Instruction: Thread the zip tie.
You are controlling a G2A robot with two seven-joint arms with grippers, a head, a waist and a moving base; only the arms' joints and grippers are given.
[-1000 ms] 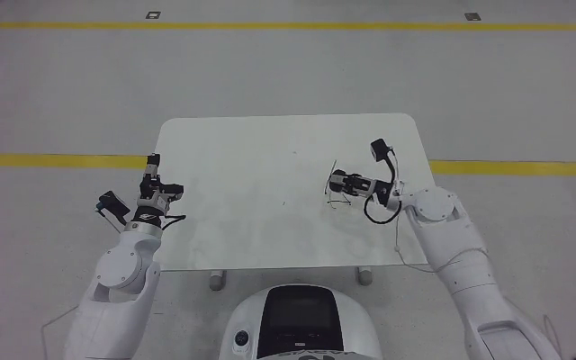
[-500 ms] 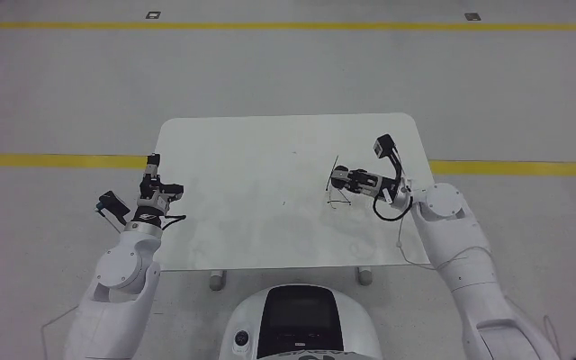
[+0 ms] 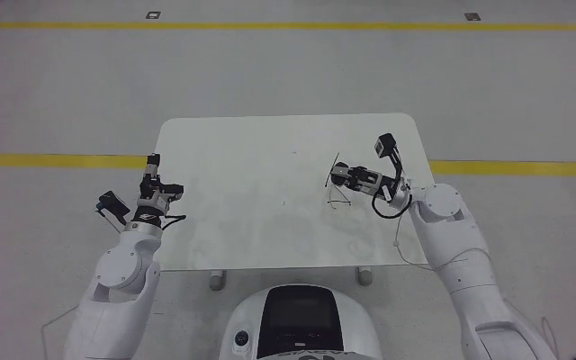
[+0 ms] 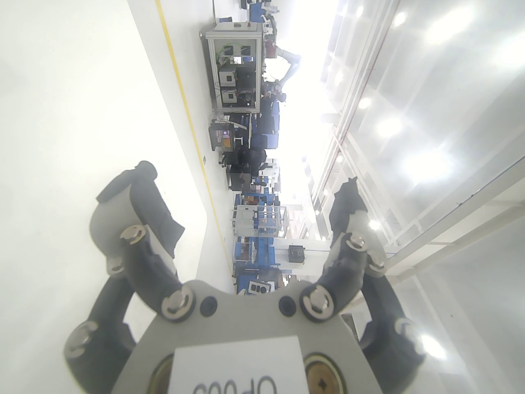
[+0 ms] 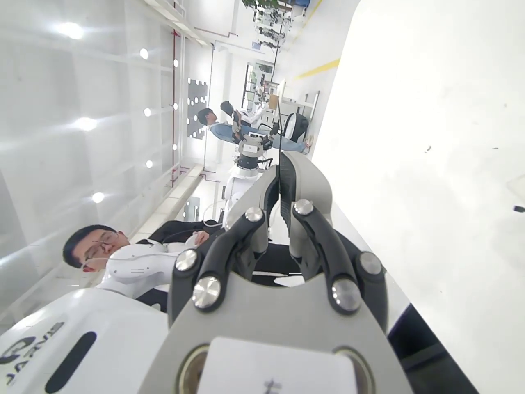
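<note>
Right pincer: jaws are seen pressed together on a thin black plastic zip tie. In the right wrist view the strap is pinched between the ribbed pads of the pincer, and a long, straight length is left standing out past the fingertips. From the top view the tie is seen as a fine dark line, slightly slanted, crossing the pincer tip. It is held over the right part of the white, round-cornered bench, well in from that side's edge. Whether either end touches the bench surface cannot be told.

Left pincer: recorded at the left edge of the bench, well apart from the tie. In the left wrist view its two dark fingers are spread wide, with nothing between them.

Bench surface: a few small dark specks are noted on the white top beyond the right pincer.

Surroundings: pale grey floor is marked by two yellow lines, one beyond the far side of the bench and one passing level with the bench's middle.
</note>
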